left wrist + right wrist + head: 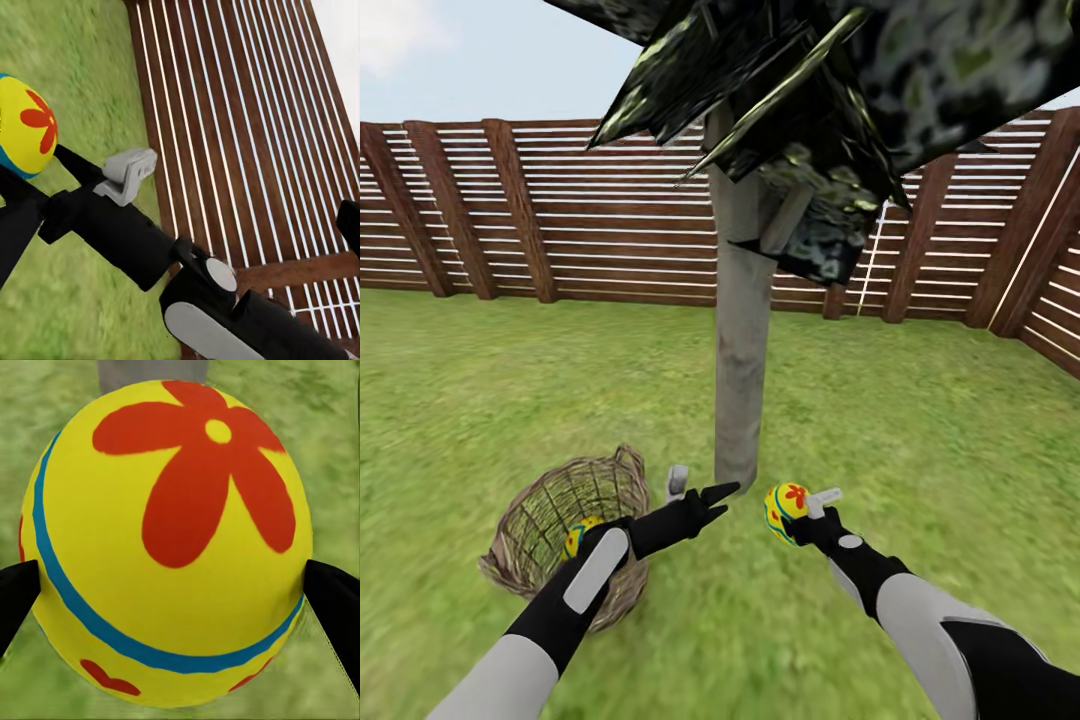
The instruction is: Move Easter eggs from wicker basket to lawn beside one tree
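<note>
While the right gripper (792,512) squeezes one egg (785,508) low in the middle by the tree (742,380), ready to drop it, the left gripper (705,502) is open. Another egg (578,538) waits in the basket (530,530), lower left.

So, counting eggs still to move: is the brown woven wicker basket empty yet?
Not empty. One yellow painted egg shows inside the wicker basket, partly behind the left arm.

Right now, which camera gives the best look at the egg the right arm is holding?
The right wrist view: the egg is huge there, with its red flower, blue band and the right end effector's fingertips on both sides. The head view shows it small near the tree trunk. The left wrist view catches part of it.
</note>
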Robot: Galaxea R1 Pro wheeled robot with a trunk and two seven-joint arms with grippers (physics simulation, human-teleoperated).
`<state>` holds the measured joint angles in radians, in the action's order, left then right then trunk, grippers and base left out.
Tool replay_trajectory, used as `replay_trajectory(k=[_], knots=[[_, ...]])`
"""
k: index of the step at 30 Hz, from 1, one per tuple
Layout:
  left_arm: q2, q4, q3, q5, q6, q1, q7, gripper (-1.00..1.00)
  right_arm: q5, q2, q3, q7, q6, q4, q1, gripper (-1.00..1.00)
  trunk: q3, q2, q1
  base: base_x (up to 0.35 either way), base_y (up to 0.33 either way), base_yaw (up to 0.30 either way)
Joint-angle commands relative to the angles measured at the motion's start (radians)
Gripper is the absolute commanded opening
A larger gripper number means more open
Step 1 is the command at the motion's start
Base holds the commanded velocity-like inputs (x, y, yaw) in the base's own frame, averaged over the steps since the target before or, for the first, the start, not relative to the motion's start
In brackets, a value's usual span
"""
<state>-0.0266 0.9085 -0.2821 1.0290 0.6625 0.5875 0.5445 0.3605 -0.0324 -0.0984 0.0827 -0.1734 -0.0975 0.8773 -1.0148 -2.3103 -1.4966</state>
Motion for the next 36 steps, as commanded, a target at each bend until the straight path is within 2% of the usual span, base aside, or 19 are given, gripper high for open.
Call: replay_trajectory(k=[1,3,5,12,13,15,26,28,30,31,32,33,34,36], knots=[[0.000,0.000,0.000,0.008,0.007,0.001,-0.001,1.00,0.006,0.000,-0.009,0.000,-0.038,0.015,0.000,-1.00,-0.004,-0.008,-0.004,0.000,0.000,0.000],[0.001,0.001,0.001,0.008,0.008,0.001,0.000,1.00,0.006,0.000,-0.009,-0.005,-0.123,0.049,-0.005,-1.00,-0.010,-0.022,-0.011,0.000,0.000,0.000],[0.002,0.002,0.001,0.008,0.008,0.001,0.000,1.00,0.008,-0.001,-0.008,-0.006,-0.173,0.073,-0.014,-1.00,-0.017,-0.036,-0.019,0.000,0.000,0.000],[0.002,0.001,0.001,0.008,0.008,0.001,0.000,1.00,0.009,0.000,-0.008,-0.006,-0.180,0.079,-0.032,-1.00,-0.038,-0.085,-0.046,0.000,0.000,0.000],[0.003,0.003,0.001,0.009,0.008,0.001,0.001,1.00,0.005,0.001,-0.010,-0.045,-0.055,0.073,-0.030,-1.00,-0.042,-0.092,-0.050,0.000,0.000,0.000],[0.004,0.003,0.001,0.009,0.008,0.000,0.002,1.00,0.004,-0.001,-0.012,-0.056,0.058,0.068,-0.029,-1.00,-0.048,-0.106,-0.057,0.000,0.000,0.000],[0.004,0.002,0.001,0.009,0.008,0.001,0.002,1.00,0.001,-0.001,-0.014,-0.057,0.086,0.065,-0.022,-1.00,-0.082,-0.183,-0.100,0.000,0.000,0.000],[0.003,0.002,0.001,0.009,0.008,0.001,0.002,1.00,0.000,-0.020,-0.014,-0.058,0.161,0.064,-0.007,-1.00,-0.089,-0.190,-0.104,0.000,0.000,0.000],[0.003,0.003,0.001,0.009,0.008,0.001,0.002,1.00,-0.024,-0.058,-0.015,-0.070,0.221,0.064,0.037,-1.00,-0.097,-0.190,-0.105,0.000,0.000,0.000],[0.004,0.003,0.001,0.009,0.008,0.000,0.002,1.00,-0.040,-0.078,-0.015,-0.104,0.240,0.064,0.063,-1.00,-0.101,-0.191,-0.105,0.000,0.000,0.000],[0.004,0.003,0.001,0.010,0.008,0.001,0.003,1.00,-0.049,-0.092,-0.015,-0.153,0.304,0.064,0.102,-1.00,-0.105,-0.191,-0.106,0.000,0.000,0.000],[0.003,0.003,0.001,0.010,0.008,0.001,0.003,1.00,-0.058,-0.098,-0.016,-0.169,0.344,0.063,0.129,-1.00,-0.109,-0.191,-0.106,0.000,0.000,0.000],[0.003,0.003,0.001,0.010,0.009,0.001,0.003,1.00,-0.084,-0.108,-0.016,-0.177,0.362,0.063,0.153,-1.00,-0.113,-0.191,-0.107,0.000,0.000,0.000],[0.002,0.003,0.001,0.010,0.009,0.001,0.004,1.00,-0.118,-0.116,-0.015,-0.181,0.374,0.063,0.186,-1.00,-0.120,-0.192,-0.107,0.000,0.000,0.000]])
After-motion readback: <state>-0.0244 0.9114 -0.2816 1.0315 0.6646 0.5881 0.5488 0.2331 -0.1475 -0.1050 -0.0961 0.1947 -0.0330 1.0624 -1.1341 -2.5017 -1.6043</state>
